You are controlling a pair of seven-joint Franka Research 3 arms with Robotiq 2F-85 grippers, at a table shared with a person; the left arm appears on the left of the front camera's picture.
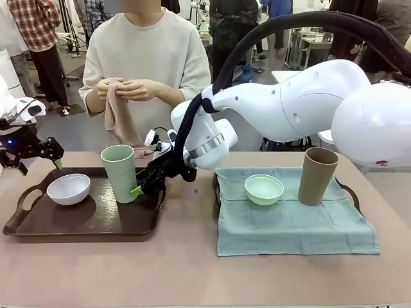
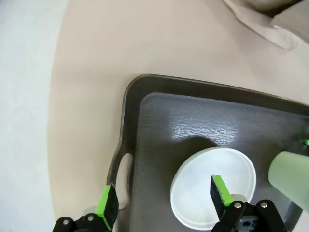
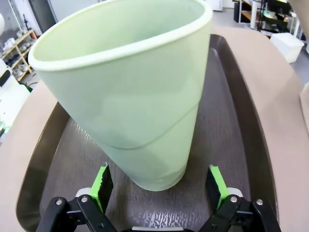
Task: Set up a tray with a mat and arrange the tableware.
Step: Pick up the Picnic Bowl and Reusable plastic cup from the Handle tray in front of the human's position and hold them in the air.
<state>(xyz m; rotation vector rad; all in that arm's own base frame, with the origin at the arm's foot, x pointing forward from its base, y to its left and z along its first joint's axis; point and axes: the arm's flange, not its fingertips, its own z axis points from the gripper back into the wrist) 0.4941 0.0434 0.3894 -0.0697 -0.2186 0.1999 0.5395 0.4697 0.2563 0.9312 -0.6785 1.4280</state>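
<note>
A pale green cup (image 1: 120,173) and a white bowl (image 1: 68,188) stand on the dark brown tray (image 1: 96,217) at the left. My right gripper (image 1: 142,185) reaches across to that cup. In the right wrist view it is open, its pads either side of the cup's (image 3: 130,92) base with gaps showing. My left gripper (image 1: 45,157) hovers open over the tray's left end, above the handle and the white bowl (image 2: 212,195). A teal mat (image 1: 292,221) covers a second tray (image 1: 351,190) at the right, bearing a mint bowl (image 1: 264,189) and a brown cup (image 1: 317,176).
A person at the far side holds a pinkish cloth (image 1: 115,112) in both hands, its end hanging down to the table behind the left tray. Bare beige tabletop (image 1: 186,269) runs along the near edge and between the two trays.
</note>
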